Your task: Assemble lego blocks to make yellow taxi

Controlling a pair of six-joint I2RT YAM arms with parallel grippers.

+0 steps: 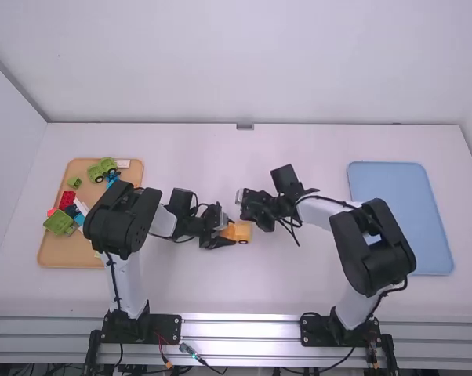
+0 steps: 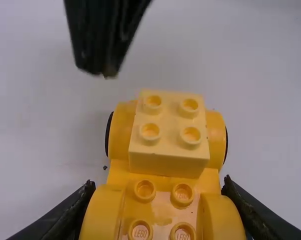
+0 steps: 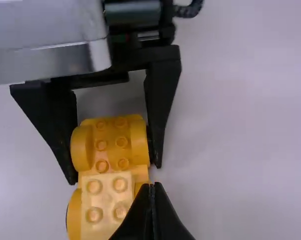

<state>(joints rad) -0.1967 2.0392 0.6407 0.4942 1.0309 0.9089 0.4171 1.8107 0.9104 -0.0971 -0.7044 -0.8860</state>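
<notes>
Near the middle of the white table (image 1: 314, 282), I have the orange-yellow car base (image 2: 163, 212) between the 2 fingers of my left gripper (image 1: 229, 233), which close on it from opposite sides, at the rounded fenders (image 3: 139, 141) of its left end. The base lies lengthwise from left to right, and a paler yellow block (image 2: 169, 134) with 4 studs sits on it towards the right end, between the other pair of fenders. I can see 6 studs on the held end. My right gripper (image 1: 255, 222) comes in from the right, its 2 fingers together and with nothing between them, tips just beside the pale block; whether they touch it I can't tell. Over on the left, the tan tray (image 1: 63, 254) carries green pieces (image 1: 59, 222), a red block (image 1: 67, 199), blue pieces (image 1: 113, 179) and a white piece (image 1: 123, 164), some of it behind my left arm (image 1: 125, 219). On the right, beyond my right arm (image 1: 373, 247), lies the light blue tray (image 1: 401, 204).
</notes>
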